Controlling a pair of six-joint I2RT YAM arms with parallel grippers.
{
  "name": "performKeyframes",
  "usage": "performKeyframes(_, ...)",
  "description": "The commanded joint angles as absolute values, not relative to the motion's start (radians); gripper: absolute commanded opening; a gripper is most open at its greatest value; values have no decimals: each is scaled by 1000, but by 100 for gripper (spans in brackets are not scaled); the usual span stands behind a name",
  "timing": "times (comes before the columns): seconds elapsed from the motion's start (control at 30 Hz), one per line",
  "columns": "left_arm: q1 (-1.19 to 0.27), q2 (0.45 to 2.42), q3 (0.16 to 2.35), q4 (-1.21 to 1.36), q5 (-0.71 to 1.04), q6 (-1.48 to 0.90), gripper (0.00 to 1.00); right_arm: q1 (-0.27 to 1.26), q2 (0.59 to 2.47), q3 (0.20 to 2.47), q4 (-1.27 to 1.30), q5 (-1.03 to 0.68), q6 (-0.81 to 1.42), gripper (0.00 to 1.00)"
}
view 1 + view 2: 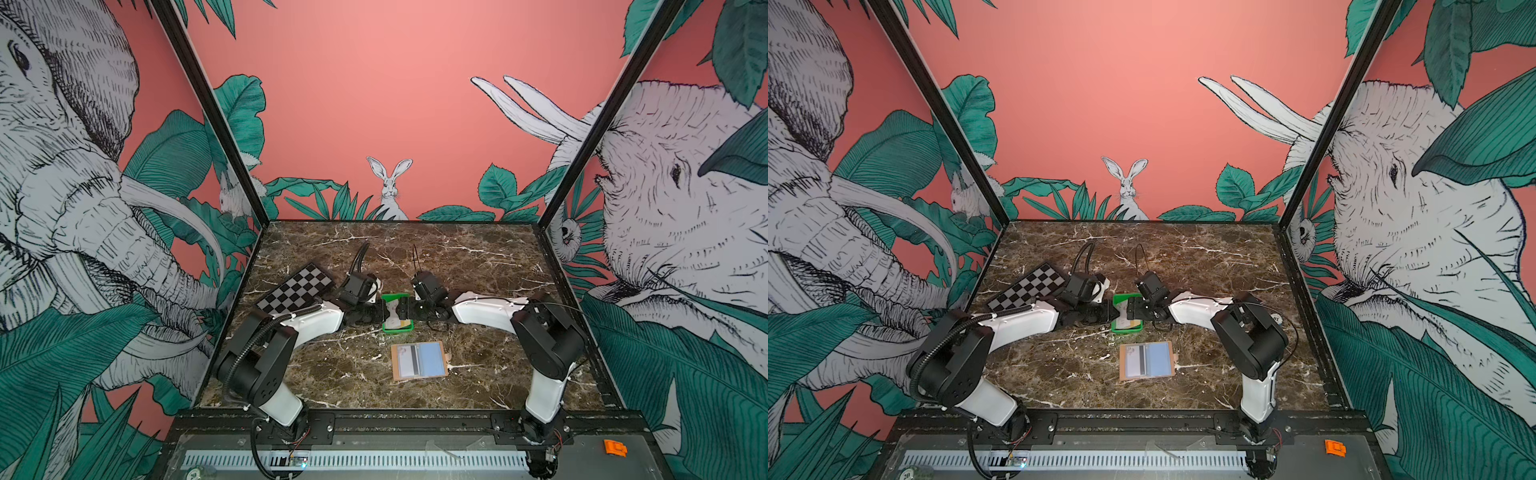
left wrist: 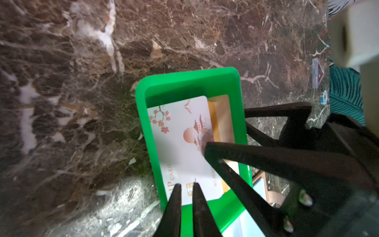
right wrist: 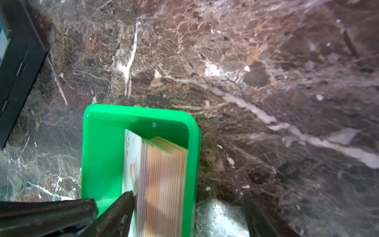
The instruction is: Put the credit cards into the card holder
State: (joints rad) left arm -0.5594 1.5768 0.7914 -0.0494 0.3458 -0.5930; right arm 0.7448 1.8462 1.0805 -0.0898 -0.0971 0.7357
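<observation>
While both arms reach in from either side, the green tray [image 1: 397, 328] at mid-table holds the credit cards [image 2: 184, 143], a stack standing on edge with a white blossom-printed card facing the left arm and tan cards [image 3: 164, 180] packed behind it. Nearly clenched, the left gripper [image 2: 185, 187] has its tips at that front card's chip end (whether it pinches the card cannot be told). Spread wide, the right gripper [image 2: 225, 131] straddles the tray's right wall, one finger [image 2: 246, 156] lying across the front card's face. Nearer the camera, the card holder [image 1: 419, 360] lies open and flat on the marble table [image 1: 478, 257], pale blue sleeves up, close to the tray. On the far left, a checkered board [image 1: 296, 293] rests beside the left arm.
</observation>
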Motion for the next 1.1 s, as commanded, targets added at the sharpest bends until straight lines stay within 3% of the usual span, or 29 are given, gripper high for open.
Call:
performKeyframes(0.0, -554, 1593, 814, -60, 351, -580, 15, 732, 1806, 1062, -116, -65, 734, 81)
performKeyframes(0.7, -554, 1666, 816, -2, 405, -621, 17, 727, 1752, 1057, -137, -79, 702, 80)
performKeyframes(1.07, -554, 1567, 803, -28, 382, -637, 17, 734, 1809, 1081, -152, -116, 723, 80)
